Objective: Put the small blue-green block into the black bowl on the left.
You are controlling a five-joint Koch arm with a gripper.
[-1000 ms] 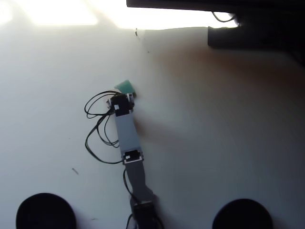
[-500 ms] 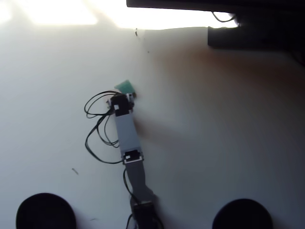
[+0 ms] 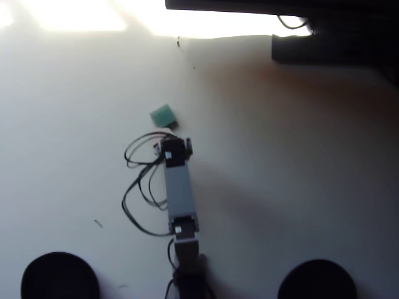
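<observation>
Arm (image 3: 177, 193) sits closest to the overhead camera, running from the bottom edge up the middle of the table (image 3: 299, 174), grey link with dark joints at both ends

Black cables (image 3: 138, 187) loop off its left side

Gripper (image 3: 176, 148) is at the top end of the arm, seen from straight above as a dark blur; jaws aren't separable, so can't tell whether it's spread or closed. Nothing visibly held

Block (image 3: 163, 115) lies flat on the table just above and slightly left of the gripper tip, teal, rotated a bit off square. Looks apart from the gripper, but the gap is small and blurry

Left bowl (image 3: 59, 277) at bottom-left corner, partly cut by the frame edge, well apart from the block

Right bowl (image 3: 318, 280) at bottom right, also cut off, likewise well apart

Small dark speck on the table left of the arm, between cables and left bowl

Top of frame: washed-out bright glare on the table, dark equipment (image 3: 324, 37) with a cable at top right, too dim to identify
</observation>
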